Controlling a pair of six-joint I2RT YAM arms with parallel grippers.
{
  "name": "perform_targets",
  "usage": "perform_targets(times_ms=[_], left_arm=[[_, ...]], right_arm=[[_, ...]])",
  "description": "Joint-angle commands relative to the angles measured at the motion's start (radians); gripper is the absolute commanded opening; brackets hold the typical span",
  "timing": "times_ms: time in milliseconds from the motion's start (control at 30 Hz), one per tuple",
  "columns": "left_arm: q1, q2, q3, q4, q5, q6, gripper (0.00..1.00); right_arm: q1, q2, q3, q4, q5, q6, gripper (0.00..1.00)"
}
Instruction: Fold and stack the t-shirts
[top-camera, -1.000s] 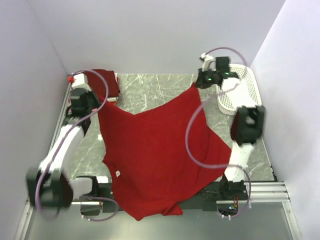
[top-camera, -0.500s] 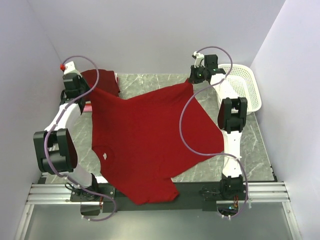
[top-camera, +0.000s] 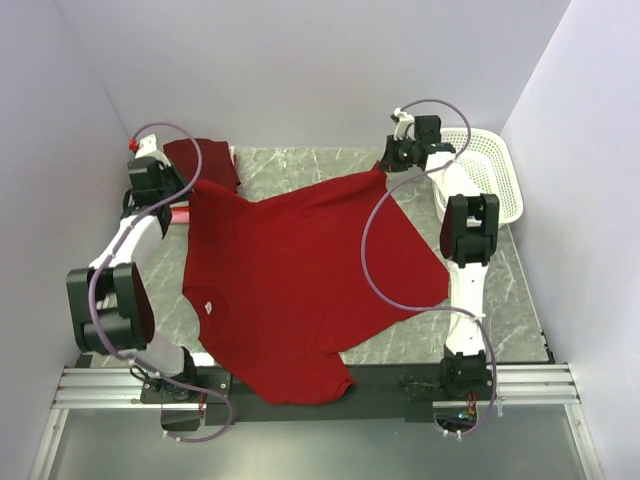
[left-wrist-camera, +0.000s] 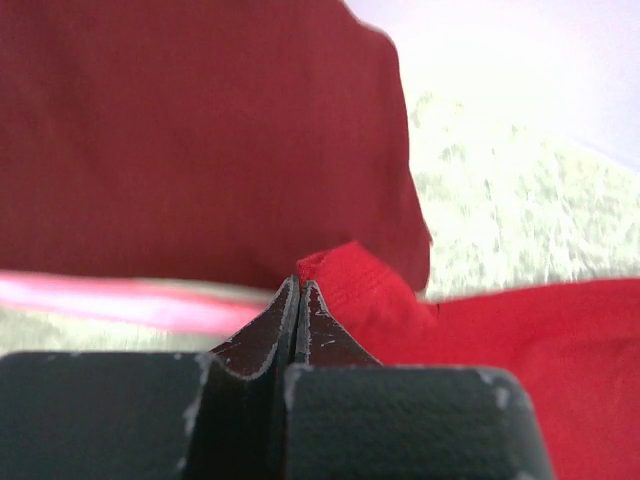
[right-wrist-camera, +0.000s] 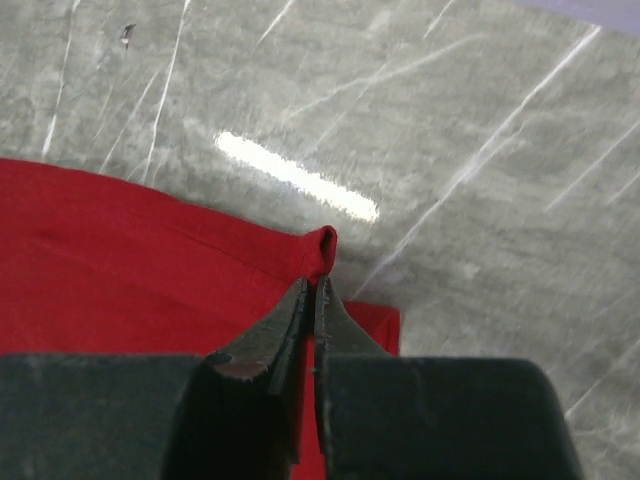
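A bright red t-shirt (top-camera: 300, 280) is stretched out over the marble table, its neck label (top-camera: 206, 307) at the left and its near end hanging over the table's front edge. My left gripper (top-camera: 178, 190) is shut on its far-left corner (left-wrist-camera: 345, 285). My right gripper (top-camera: 388, 165) is shut on its far-right corner (right-wrist-camera: 322, 245). A folded dark maroon t-shirt (top-camera: 205, 160) lies at the back left, filling the left wrist view (left-wrist-camera: 200, 130) behind the fingers. A pink strip of cloth (left-wrist-camera: 120, 300) shows under it.
A white perforated basket (top-camera: 490, 185) stands at the back right, beside the right arm. Bare marble table (top-camera: 300, 170) shows behind the red shirt and at the right (top-camera: 500, 300). Pale walls enclose the table on three sides.
Both grippers have carried the shirt's far corners toward the back of the table. The cloth, hanging and bunched a second ago, now lies flatter and spread wider.
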Motion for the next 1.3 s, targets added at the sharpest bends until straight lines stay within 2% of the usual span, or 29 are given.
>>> perform_targets(times_ms=[0, 433, 1267], left_arm=[[0.006, -0.117, -0.041, 0.026, 0.031, -0.021, 0.0], [0.004, -0.381, -0.172, -0.085, 0.043, -0.05, 0.0], [0.004, -0.607, -0.347, -0.241, 0.138, -0.118, 0.0]], right_arm=[[-0.036, -0.114, -0.045, 0.059, -0.053, 0.02, 0.0], [-0.06, -0.223, -0.206, 0.063, -0.15, -0.017, 0.0], [-0.106, -0.322, -0.404, 0.045, -0.17, -0.082, 0.0]])
